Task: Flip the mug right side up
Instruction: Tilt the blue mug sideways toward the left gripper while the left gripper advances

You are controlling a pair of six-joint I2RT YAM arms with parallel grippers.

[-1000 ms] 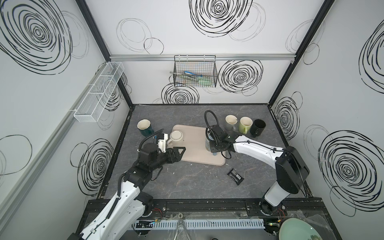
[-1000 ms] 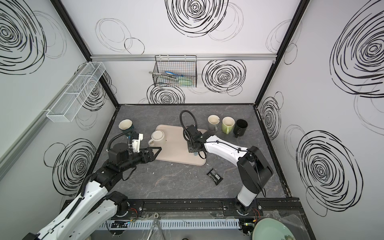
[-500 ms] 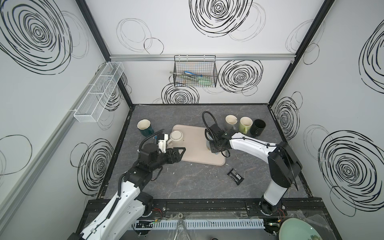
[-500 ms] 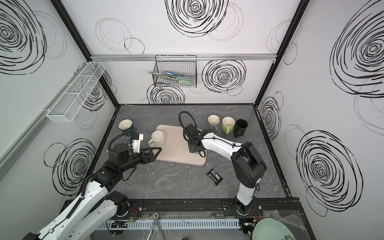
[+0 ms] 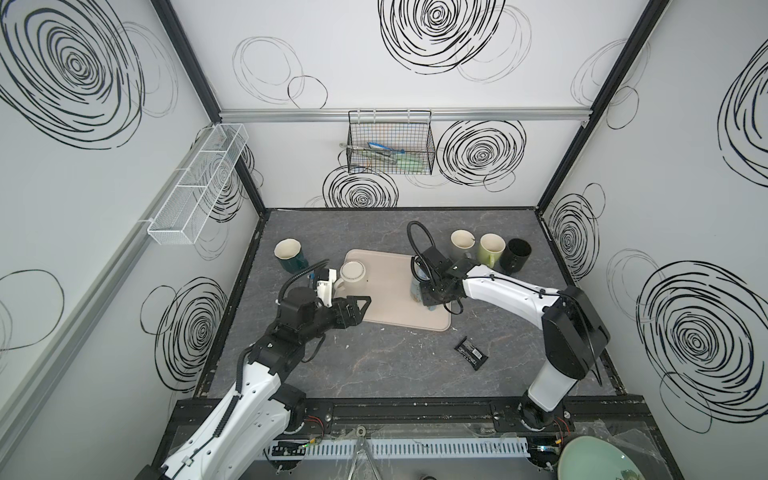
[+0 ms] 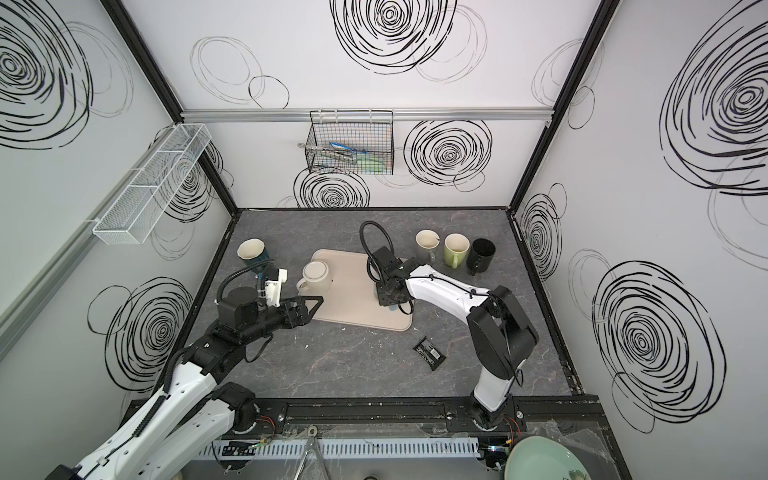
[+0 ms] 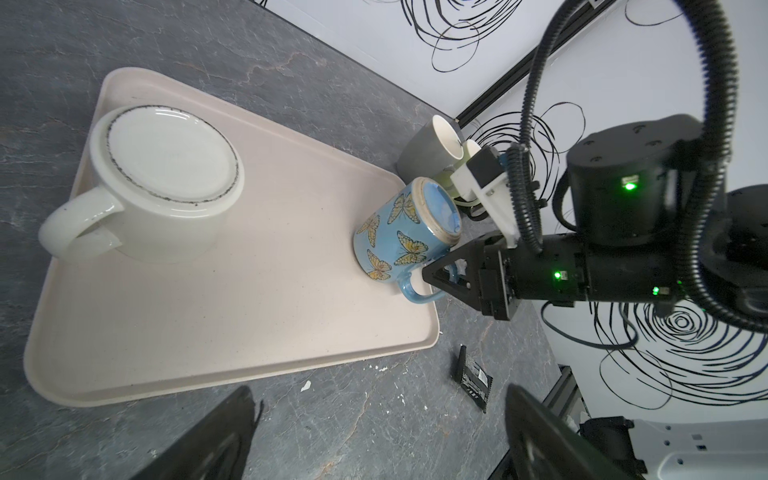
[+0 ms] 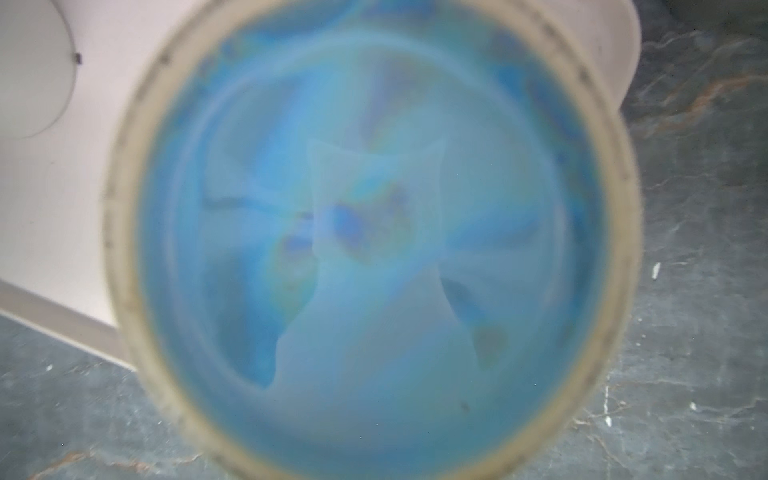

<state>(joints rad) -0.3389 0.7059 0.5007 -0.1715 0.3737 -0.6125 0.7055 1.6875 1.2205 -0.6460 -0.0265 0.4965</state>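
Observation:
A blue butterfly mug (image 7: 395, 237) stands tilted on the beige tray (image 7: 208, 316), its base turned up toward the right arm. My right gripper (image 7: 436, 276) is shut on its handle (image 7: 409, 293). In a top view that gripper (image 5: 428, 291) covers most of the mug (image 5: 415, 282). The right wrist view is filled by the mug's blurred blue base (image 8: 374, 249), and the jaws are hidden there. A cream mug (image 7: 166, 166) sits upside down at the tray's left end. My left gripper (image 5: 359, 305) hovers open by the tray's front left edge, holding nothing.
A grey mug (image 5: 462, 243), a green mug (image 5: 491, 249) and a black mug (image 5: 515, 253) stand upright behind the right arm. A dark green mug (image 5: 289, 253) stands at the back left. A black packet (image 5: 469, 353) lies in front of the tray. A wire basket (image 5: 390, 149) hangs on the back wall.
My right gripper has shifted slightly left and closed on the blue mug's handle. The left arm has not moved.

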